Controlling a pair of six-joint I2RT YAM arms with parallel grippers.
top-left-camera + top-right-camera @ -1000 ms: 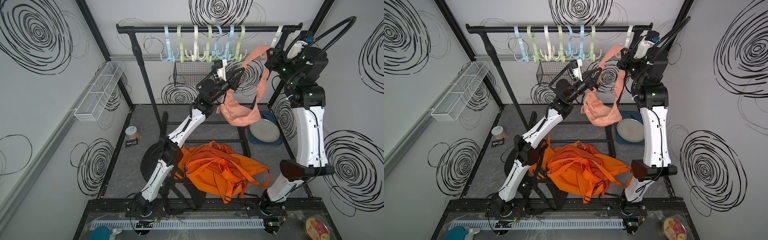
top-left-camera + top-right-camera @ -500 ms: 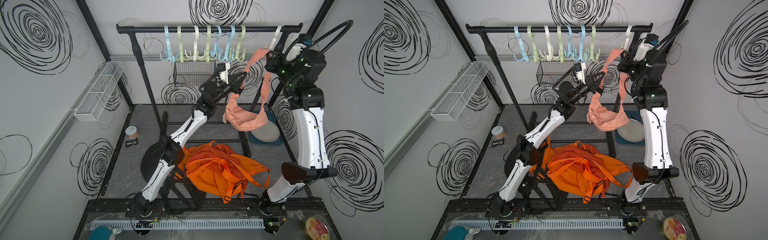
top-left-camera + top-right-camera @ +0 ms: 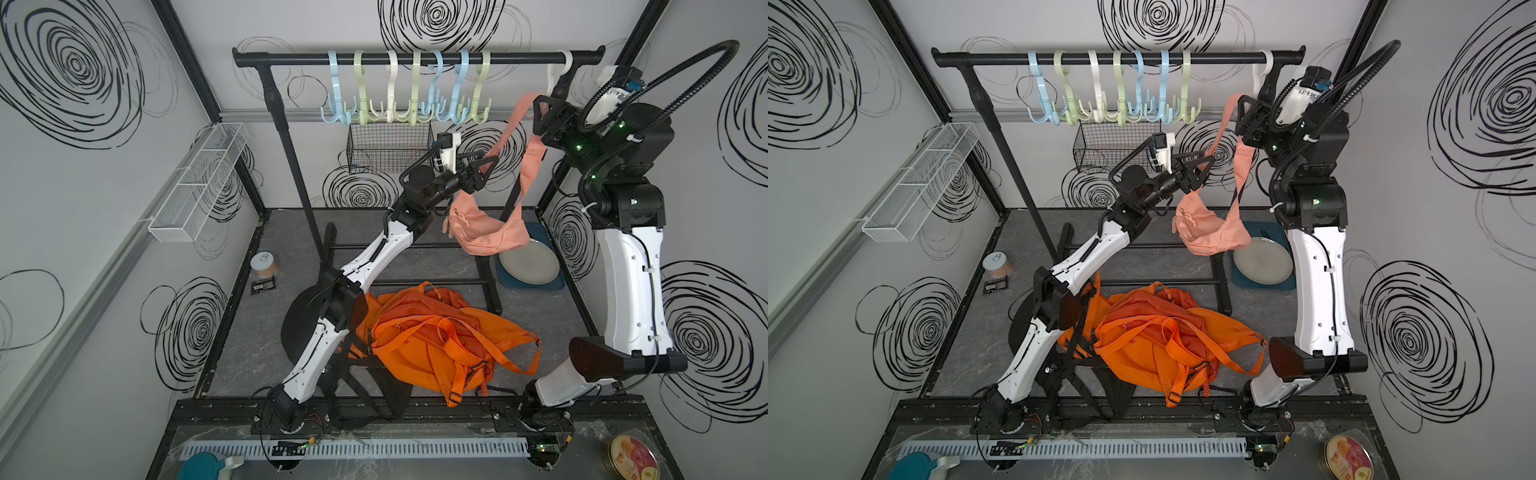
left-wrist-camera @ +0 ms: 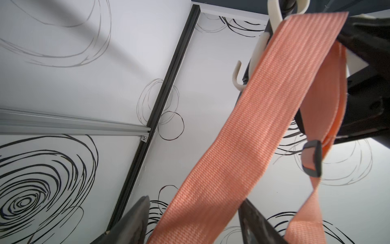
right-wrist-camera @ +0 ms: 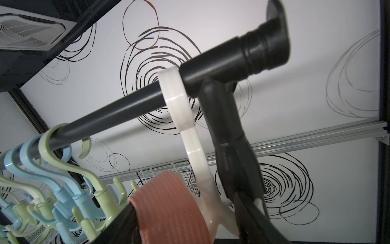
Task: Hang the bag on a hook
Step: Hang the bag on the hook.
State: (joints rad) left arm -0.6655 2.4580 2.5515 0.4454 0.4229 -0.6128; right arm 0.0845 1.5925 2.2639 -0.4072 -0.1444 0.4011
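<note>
A salmon-pink bag (image 3: 486,232) (image 3: 1208,230) hangs in the air by its strap (image 3: 513,129). My left gripper (image 3: 488,170) (image 4: 194,199) is open, and the strap (image 4: 253,118) runs loosely between its jaws. The strap's top loop (image 5: 168,207) drapes over one finger of my open right gripper (image 3: 540,116) (image 5: 183,202). That finger sits right beside the prongs of a white hook (image 3: 555,79) (image 5: 194,152) at the right end of the black rail (image 3: 415,58). I cannot tell whether the strap rests on the hook itself.
Several blue, green and white hooks (image 3: 407,87) crowd the rail's middle above a wire basket (image 3: 388,147). An orange backpack (image 3: 436,345) lies on the floor. A plate (image 3: 530,262) on a blue tray lies under the hanging bag. A white wire shelf (image 3: 199,183) is on the left wall.
Both grippers were shut on the strap and now stand open. The bag has sagged a little lower.
</note>
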